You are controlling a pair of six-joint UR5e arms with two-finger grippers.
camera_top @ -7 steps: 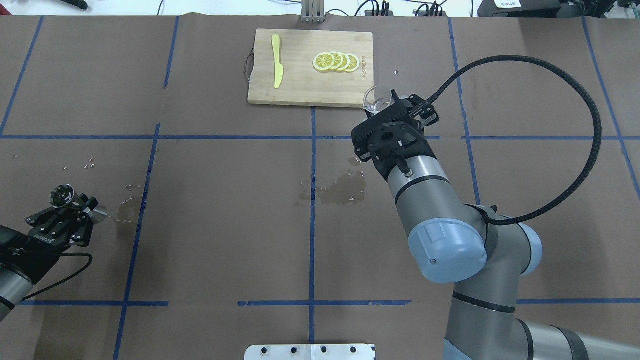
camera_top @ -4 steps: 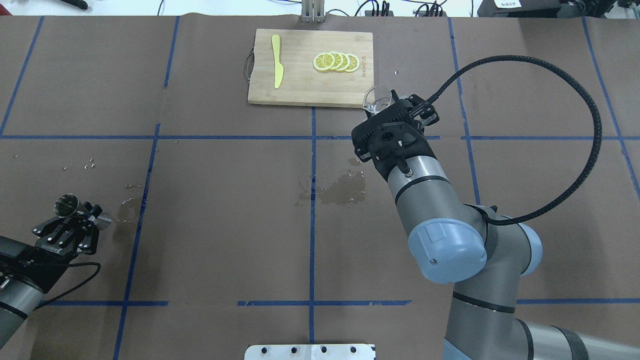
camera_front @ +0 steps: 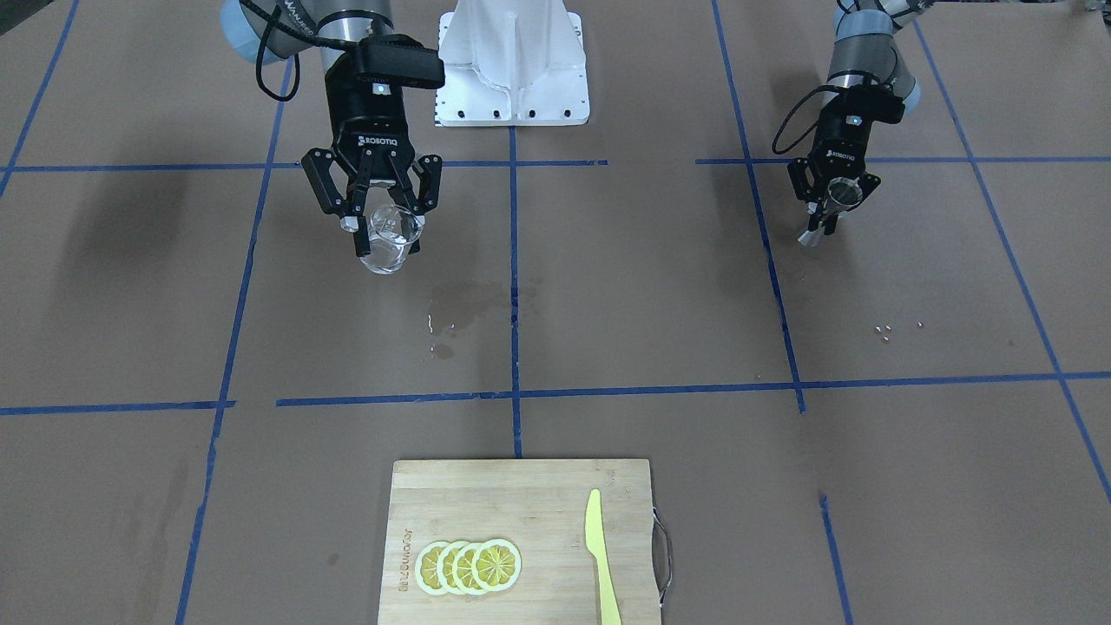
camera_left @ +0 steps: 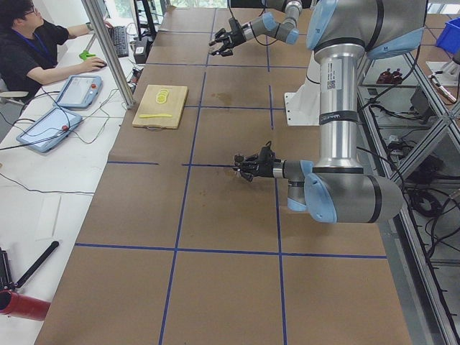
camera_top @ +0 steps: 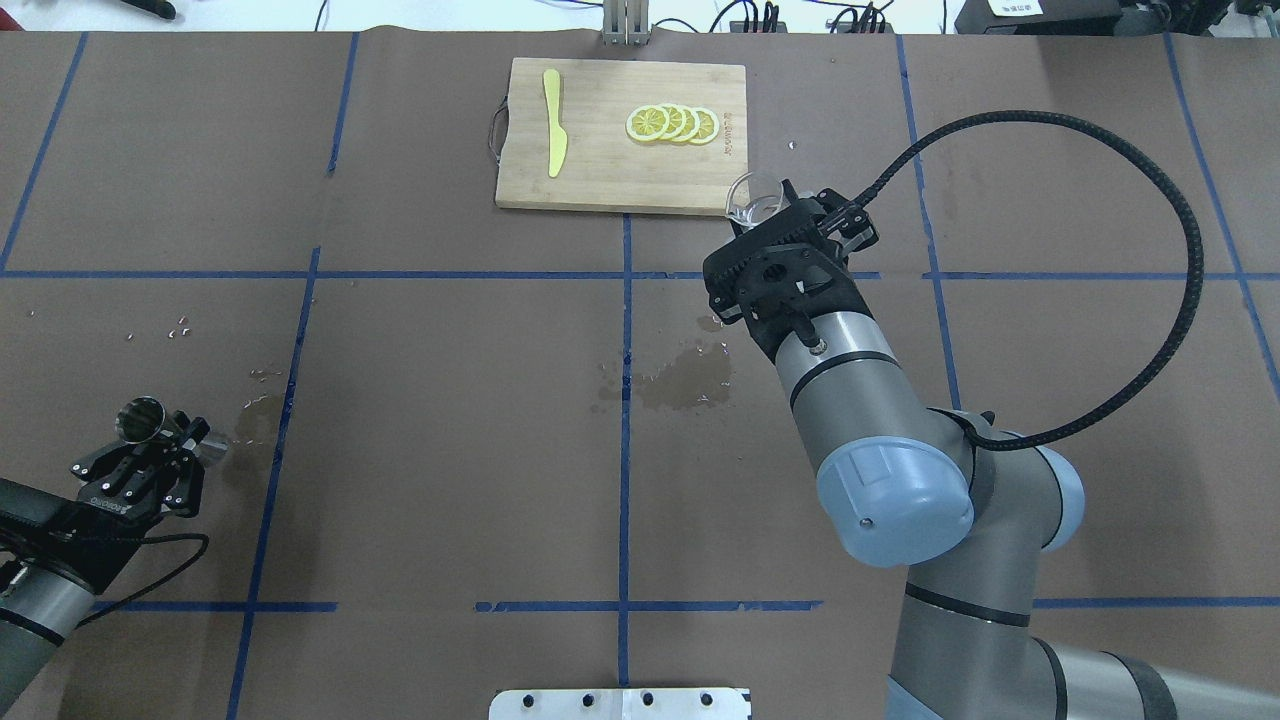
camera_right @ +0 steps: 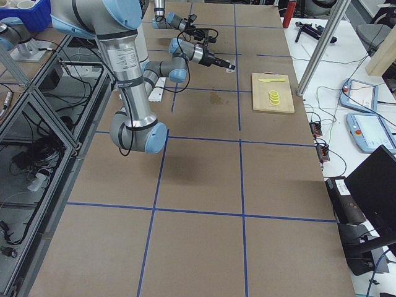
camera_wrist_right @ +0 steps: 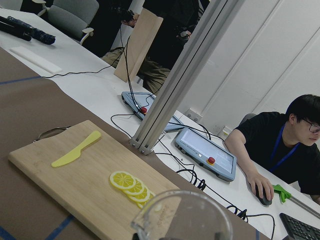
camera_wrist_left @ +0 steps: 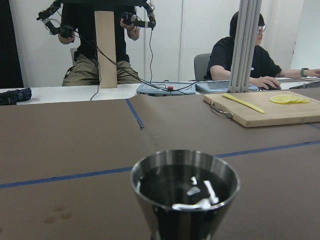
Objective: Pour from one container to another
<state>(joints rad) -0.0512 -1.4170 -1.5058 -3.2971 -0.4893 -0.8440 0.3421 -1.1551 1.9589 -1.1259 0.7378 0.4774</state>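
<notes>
My right gripper (camera_front: 386,229) is shut on the small clear glass cup (camera_front: 383,252) and holds it above the table, right of the centre line in the overhead view. The cup's rim (camera_wrist_right: 180,216) fills the bottom of the right wrist view. Far off at the table's left side, my left gripper (camera_top: 178,433) is shut on the waist of the silvery steel jigger (camera_top: 140,417), held low and tilted over the paper. The left wrist view shows liquid inside the jigger (camera_wrist_left: 185,192). The two containers are far apart.
A wooden cutting board (camera_top: 600,170) at the far middle carries lemon slices (camera_top: 672,123) and a yellow knife (camera_top: 553,120). A wet patch (camera_top: 685,380) darkens the paper at the centre, and droplets (camera_top: 255,405) lie near the jigger. Operators sit beyond the far edge.
My left gripper has drawn the jigger back toward the robot and slightly right, lower in the overhead view. The right arm and glass cup have not moved.
</notes>
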